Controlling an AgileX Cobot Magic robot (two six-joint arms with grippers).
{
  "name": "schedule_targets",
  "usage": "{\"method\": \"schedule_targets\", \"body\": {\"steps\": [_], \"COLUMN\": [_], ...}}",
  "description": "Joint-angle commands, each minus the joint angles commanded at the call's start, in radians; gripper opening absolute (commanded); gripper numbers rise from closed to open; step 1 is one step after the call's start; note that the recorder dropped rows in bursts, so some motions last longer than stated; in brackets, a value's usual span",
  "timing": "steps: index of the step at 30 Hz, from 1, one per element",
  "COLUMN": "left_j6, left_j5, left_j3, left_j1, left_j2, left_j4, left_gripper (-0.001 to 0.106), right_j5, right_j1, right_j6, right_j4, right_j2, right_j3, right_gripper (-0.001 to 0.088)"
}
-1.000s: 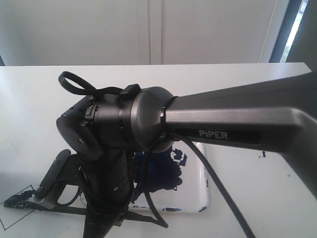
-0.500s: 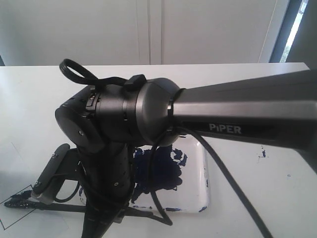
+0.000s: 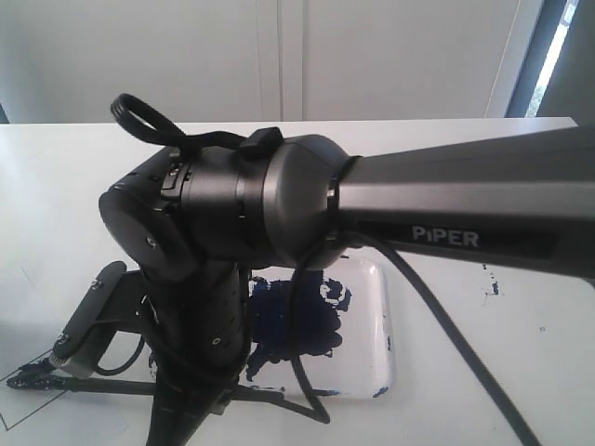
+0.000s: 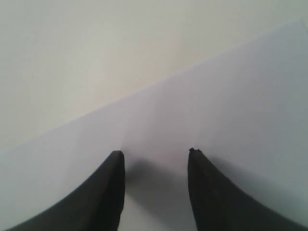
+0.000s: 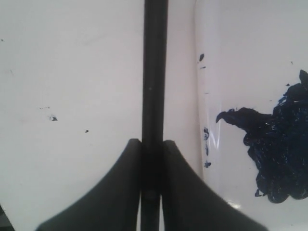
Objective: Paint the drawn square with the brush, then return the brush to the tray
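The right gripper point(image 5: 153, 143) has its dark fingers point(image 5: 120, 192) pinching the long slim black-handled brush point(image 5: 155, 72), one pressed against each side of the handle. In the exterior view the dark grey arm point(image 3: 446, 214) reaches from the right across the middle and bends down at the near left. Below it the brush lies almost flat, running left to right close to the white surface point(image 3: 465, 149). Its right end crosses the near edge of the shallow white rectangular tray point(image 3: 383, 316), which sits near the middle and carries a large dark blue-black paint blotch point(image 3: 302, 321). The bristle end points left to the small black-outlined drawn square point(image 3: 28, 395) at the near left corner. The dark patch along the square's far side is the brush's own paint-covered bristles. A few dark paint specks point(image 3: 489, 286) dot the surface to the right of the tray.

The left gripper point(image 4: 155, 154) is shut and points almost sideways above the white table top, whose edge runs slantwise across that view.
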Motion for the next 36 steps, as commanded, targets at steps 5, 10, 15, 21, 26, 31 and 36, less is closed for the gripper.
{"method": "schedule_targets", "body": {"steps": [5,10,15,21,26,31,36], "left_j6": [0.000,0.000,0.000,0.000,-0.004,-0.004,-0.004], "left_j5": [0.000,0.000,0.002,0.002,0.008,0.008,0.008], "left_j3": [0.000,0.000,0.000,0.000,0.000,0.000,0.000], "left_j1": [0.000,0.000,0.000,0.000,0.000,0.000,0.000], "left_j2": [0.000,0.000,0.000,0.000,0.001,0.002,0.002], "left_j4": [0.000,0.000,0.000,0.000,-0.066,-0.087,-0.113], "left_gripper": [0.047,0.047,0.047,0.047,0.047,0.047,0.047], "right_j5": [-0.016,-0.050,-0.048,-0.046,-0.051,-0.035,-0.035], "right_j1": [0.030,0.046,0.054,0.058,0.074,0.077,0.079], "right_j6": [0.009,0.036,0.078,0.078,0.078,0.098,0.099], "right_j4": [-0.021,-0.067,-0.141,-0.147,-0.156,-0.171,-0.181], "right_j2": [-0.005,-0.005,0.001,0.012,0.012,0.012,0.012], "right_j3": [0.000,0.000,0.000,0.000,0.000,0.000,0.000], "right_gripper": [0.0000,0.0000,0.0000,0.0000,0.0000,0.0000,0.0000]}}
